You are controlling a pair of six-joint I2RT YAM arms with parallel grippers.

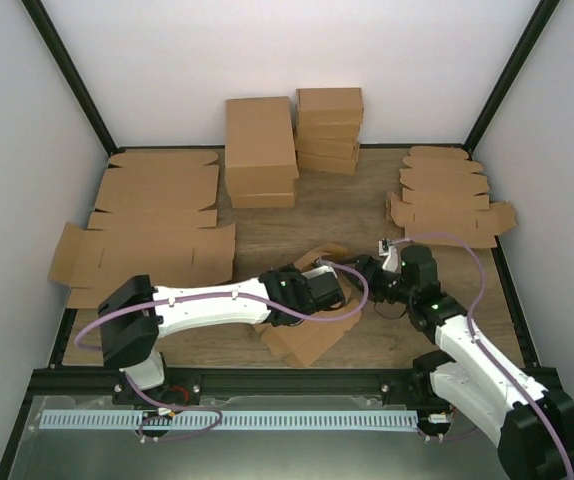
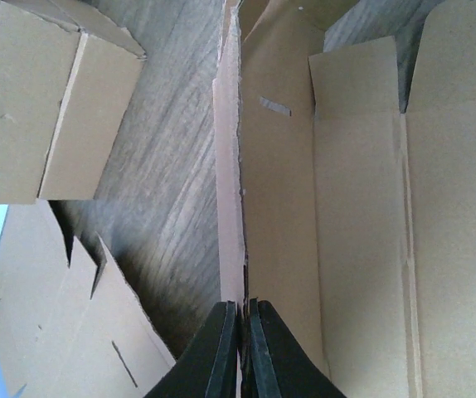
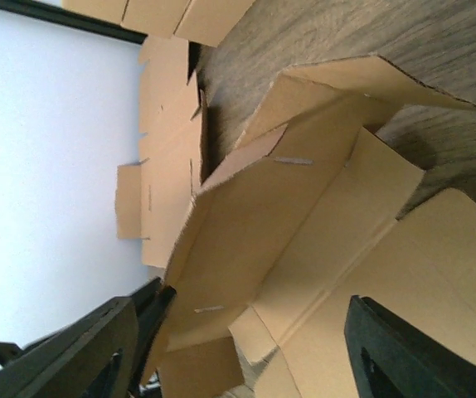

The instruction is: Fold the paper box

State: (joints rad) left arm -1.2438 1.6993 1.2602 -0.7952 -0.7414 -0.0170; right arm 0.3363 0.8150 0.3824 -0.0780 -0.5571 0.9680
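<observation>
— Where's the paper box [image 1: 302, 342]?
— Mid-table, half folded, partly under the left arm. Long axis runs near to far, the far end leaning right.
— Room around it?
— Bare table [image 1: 367, 215] behind it and to its near right. Flat sheets [image 1: 152, 250] lie close on the left. Stacked boxes [image 1: 260, 150] sit well back.
— The arms?
— The left one reaches low across from its base, and the left gripper [image 2: 240, 348] is pinched on an upright raw edge. The right one bends inward, with the right gripper [image 3: 260, 298] spread wide on either side of the flaps.
</observation>
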